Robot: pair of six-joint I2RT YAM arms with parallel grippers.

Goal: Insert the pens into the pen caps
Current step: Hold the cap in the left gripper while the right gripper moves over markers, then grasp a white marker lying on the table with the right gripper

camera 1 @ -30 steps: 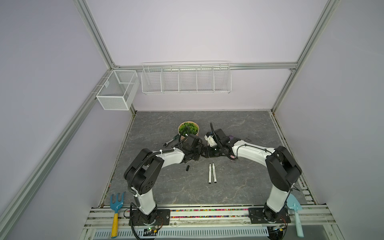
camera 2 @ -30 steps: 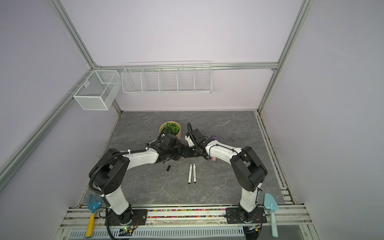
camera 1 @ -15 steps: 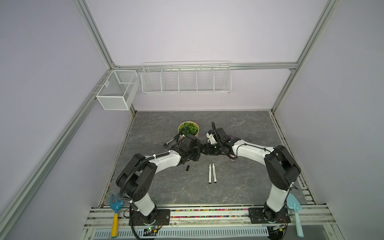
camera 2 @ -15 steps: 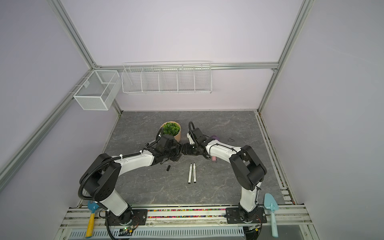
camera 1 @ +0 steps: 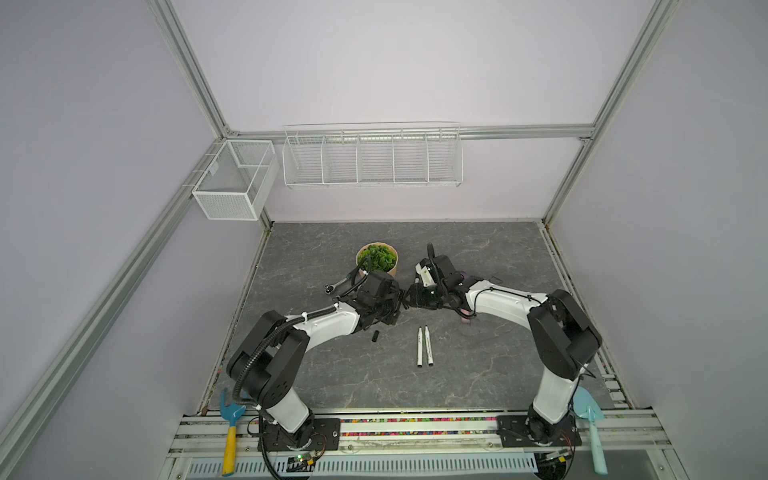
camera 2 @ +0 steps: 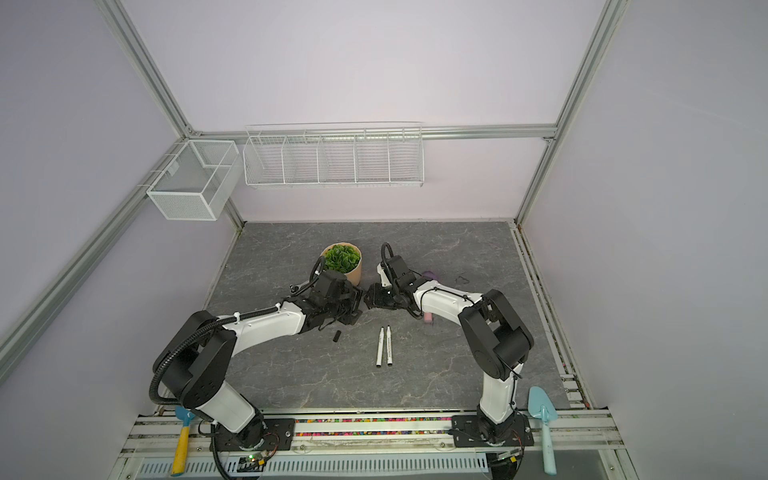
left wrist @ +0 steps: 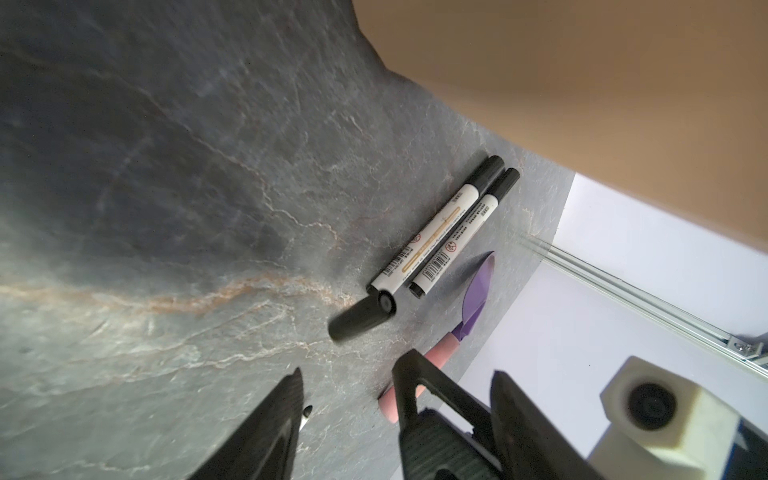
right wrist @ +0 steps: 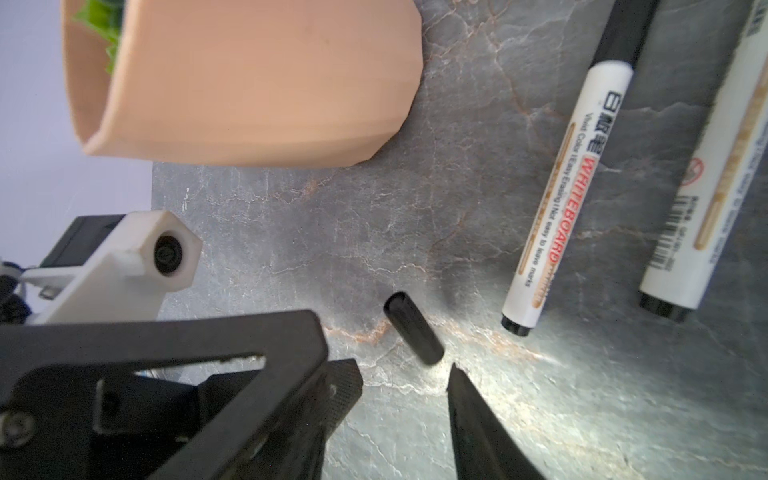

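Two capped pens (left wrist: 446,235) lie side by side by the pot, also seen in the right wrist view (right wrist: 561,195). A loose black pen cap (right wrist: 413,334) lies just past my right gripper's (right wrist: 401,374) open fingertips, near the pens' butt ends (left wrist: 359,318). My left gripper (left wrist: 353,374) is open and empty, tip to tip with the right one (camera 1: 411,296). In both top views two uncapped pens (camera 1: 424,347) lie in front, with another pen cap (camera 1: 375,336) to their left. The arms hide the capped pens there.
A tan pot of green plant (camera 1: 377,259) stands just behind the grippers. A purple scoop with a pink handle (left wrist: 478,291) lies under the right arm. A metal ratchet wrench (camera 1: 338,286) lies left of the pot. Wire baskets (camera 1: 372,156) hang on the back wall.
The left arm's elbow has swung a little toward the left front. Both grippers have stayed together by the pot, and the right jaws have narrowed slightly.
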